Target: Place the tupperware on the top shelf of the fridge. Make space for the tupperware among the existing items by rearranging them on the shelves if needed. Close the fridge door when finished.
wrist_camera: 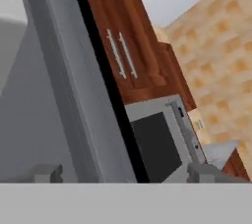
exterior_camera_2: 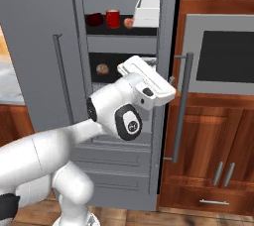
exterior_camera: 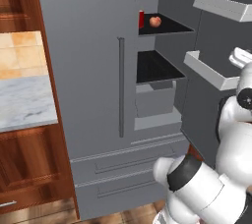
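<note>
Fridge point(exterior_camera: 88, 70) left door shut, right door open, red can point(exterior_camera: 141, 19) and apple point(exterior_camera: 155, 21) on top shelf point(exterior_camera: 170, 25) at 12 o'clock, half hidden, gripper point(wrist_camera: 123, 173) fingertips spread apart, grasping nothing, tupperware location impossible to tell.

Grey fridge point(exterior_camera: 88, 70) right door open; red can point(exterior_camera_2: 113, 19) and apple point(exterior_camera: 155, 21) on top shelf point(exterior_camera: 170, 25).

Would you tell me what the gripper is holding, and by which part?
Nothing: in the hand view the gripper is open, its fingertips set wide apart astride the fridge door's edge.
</note>
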Motion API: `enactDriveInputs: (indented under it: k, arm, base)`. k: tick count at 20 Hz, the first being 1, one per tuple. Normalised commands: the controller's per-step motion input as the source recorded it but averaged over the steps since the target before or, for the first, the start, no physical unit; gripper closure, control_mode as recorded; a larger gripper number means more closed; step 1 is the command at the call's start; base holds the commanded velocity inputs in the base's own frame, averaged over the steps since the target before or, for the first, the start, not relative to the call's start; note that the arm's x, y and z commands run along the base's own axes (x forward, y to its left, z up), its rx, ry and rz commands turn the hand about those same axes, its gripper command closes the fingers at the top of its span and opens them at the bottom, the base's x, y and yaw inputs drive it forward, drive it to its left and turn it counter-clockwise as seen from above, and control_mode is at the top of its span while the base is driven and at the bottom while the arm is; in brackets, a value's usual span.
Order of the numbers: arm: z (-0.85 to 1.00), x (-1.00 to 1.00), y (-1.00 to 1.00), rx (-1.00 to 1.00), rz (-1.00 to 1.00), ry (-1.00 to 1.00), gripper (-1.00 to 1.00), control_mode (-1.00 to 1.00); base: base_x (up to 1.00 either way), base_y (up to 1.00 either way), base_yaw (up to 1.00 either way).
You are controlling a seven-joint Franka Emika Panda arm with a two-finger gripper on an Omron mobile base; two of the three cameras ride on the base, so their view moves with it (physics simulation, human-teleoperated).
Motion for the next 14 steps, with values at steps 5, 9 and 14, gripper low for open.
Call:
enactDriveInputs:
  k: [5, 9, 14]
  arm:
    - [0.19, -0.04, -1.0, 0.89, 0.0, -0.04, -1.0, -1.0]
    - [0.54, -0.46, -1.0, 0.79, 0.05, -0.09, -1.0, -1.0]
    - [0.66, -0.57, -1.0, 0.69, 0.21, -0.13, -1.0, -1.0]
  base:
    - [0.0, 0.0, 0.0]
    - [0.0, 0.0, 0.0]
    - [0.0, 0.0, 0.0]
